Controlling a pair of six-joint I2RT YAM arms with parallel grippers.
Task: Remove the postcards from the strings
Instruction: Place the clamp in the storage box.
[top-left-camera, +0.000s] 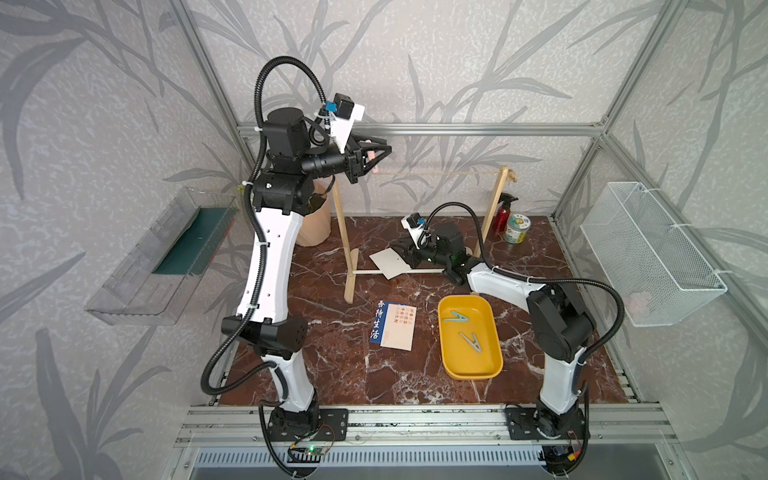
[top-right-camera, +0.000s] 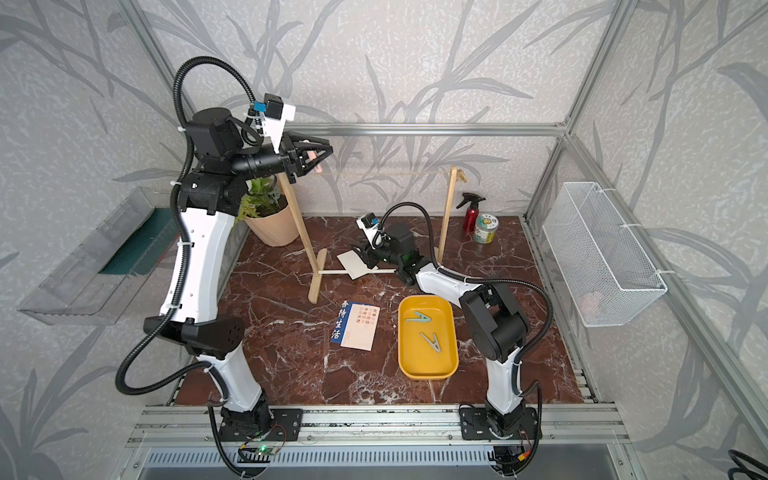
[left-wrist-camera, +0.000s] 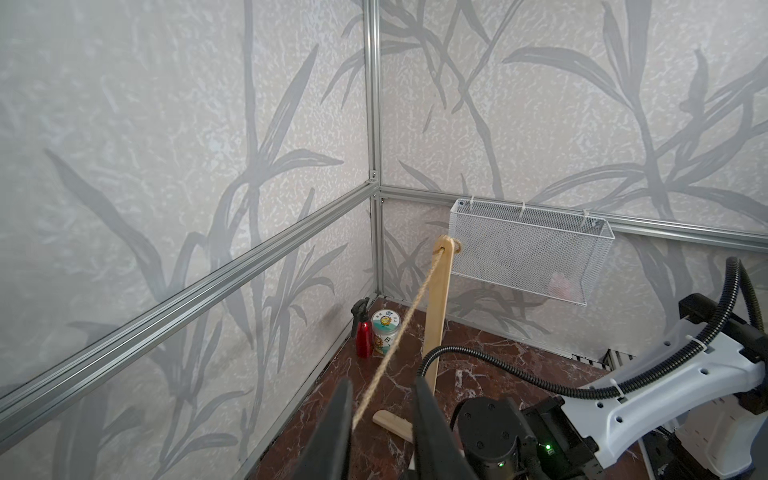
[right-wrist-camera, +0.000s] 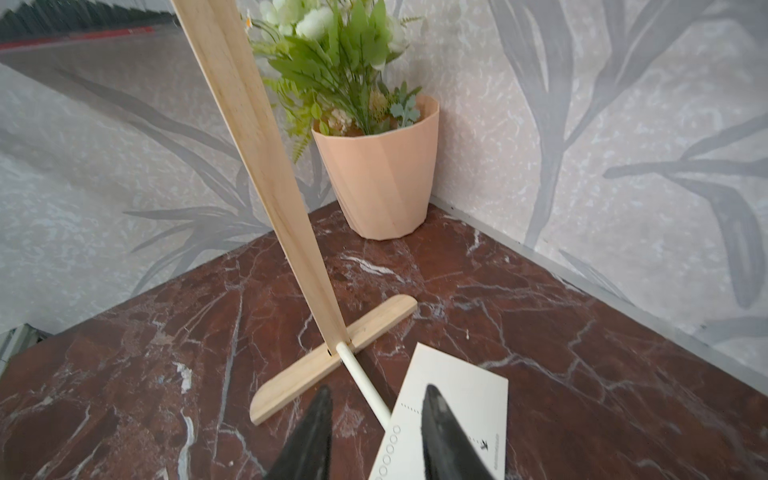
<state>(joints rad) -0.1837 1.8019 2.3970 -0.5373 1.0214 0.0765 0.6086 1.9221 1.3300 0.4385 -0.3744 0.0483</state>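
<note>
The string (top-left-camera: 440, 173) (left-wrist-camera: 399, 332) runs between the rack's post tops. High at its left end, my left gripper (top-left-camera: 384, 151) (left-wrist-camera: 383, 384) is shut on a pink clothespeg (top-left-camera: 371, 156), and the twine passes between its fingers. One postcard (top-left-camera: 388, 262) (right-wrist-camera: 457, 390) lies blank side up across the white dowel (top-left-camera: 370, 273). My right gripper (top-left-camera: 398, 254) (right-wrist-camera: 378, 390) hovers well above it, open, with one finger above the card. A dark blue postcard (top-left-camera: 379, 326) and a pale one (top-left-camera: 402, 332) lie overlapped on the table.
A yellow tray (top-left-camera: 478, 365) at front right holds a teal and a grey peg. A potted plant (top-right-camera: 274, 228) stands back left, a red spray bottle (top-left-camera: 502, 216) and a tin (top-left-camera: 516, 228) back right. A wire basket (top-left-camera: 648, 253) hangs on the right wall.
</note>
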